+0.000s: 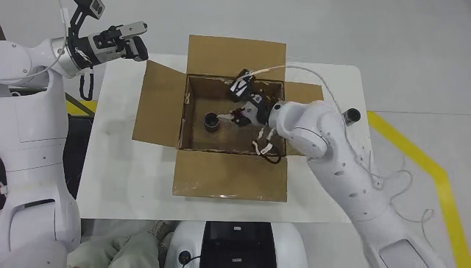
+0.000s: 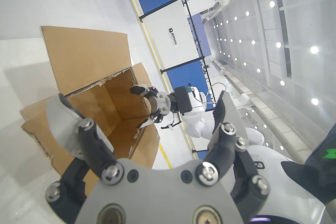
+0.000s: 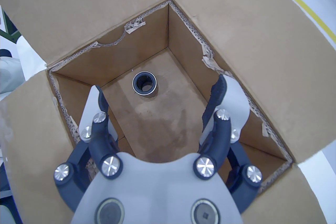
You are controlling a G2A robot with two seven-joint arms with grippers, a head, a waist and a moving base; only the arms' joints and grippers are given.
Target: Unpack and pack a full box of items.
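Right pincer (image 3: 159, 84) spread, pointing down into box (image 3: 183, 38), over black cylinder (image 3: 144, 83).

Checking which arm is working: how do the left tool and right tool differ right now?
Place: the left tool is beyond the far left corner of the table, away from the cardboard box; the right tool is over the box opening. Aim: the left tool points sideways; the right tool points down toward the black hollow cylinder on the box floor. Both are open and empty.

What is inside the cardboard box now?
One dark hollow cylinder stands on the cardboard box floor; the open right gripper hangs at the opening. The floor part under the gripper's body is hidden.
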